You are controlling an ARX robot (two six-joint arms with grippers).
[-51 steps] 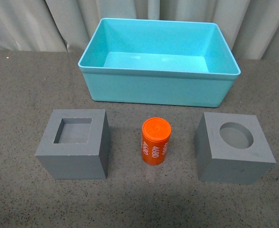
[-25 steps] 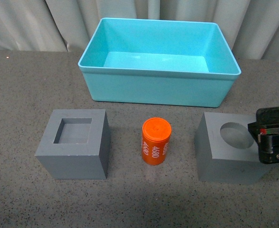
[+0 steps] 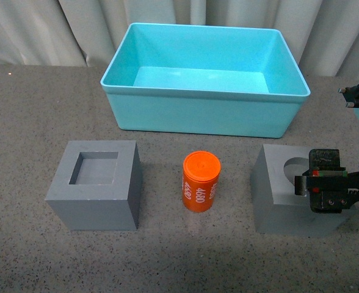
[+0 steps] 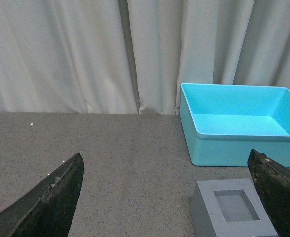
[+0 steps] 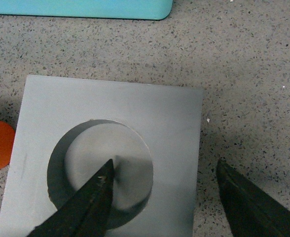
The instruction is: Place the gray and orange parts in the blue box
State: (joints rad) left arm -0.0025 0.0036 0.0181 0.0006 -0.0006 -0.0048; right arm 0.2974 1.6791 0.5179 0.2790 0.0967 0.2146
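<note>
right tool [image 5: 164, 168] spread over the round-recess gray cube [image 5: 174, 113], seemingly not touching; left tool [image 4: 165, 155] spread too.

The box [image 3: 204, 116] is turquoise-blue all over, the square-recess cube [image 3: 97, 204] and the round-recess cube [image 3: 277, 210] are plain matte gray, and the cylinder [image 3: 201, 183] is bright orange with white numbers on its side. The table [image 3: 33, 122] is dark gray with fine pale speckles, the curtain [image 4: 76, 49] is off-white, and my right hand [image 5: 164, 170] is black with small red and green marks.
</note>
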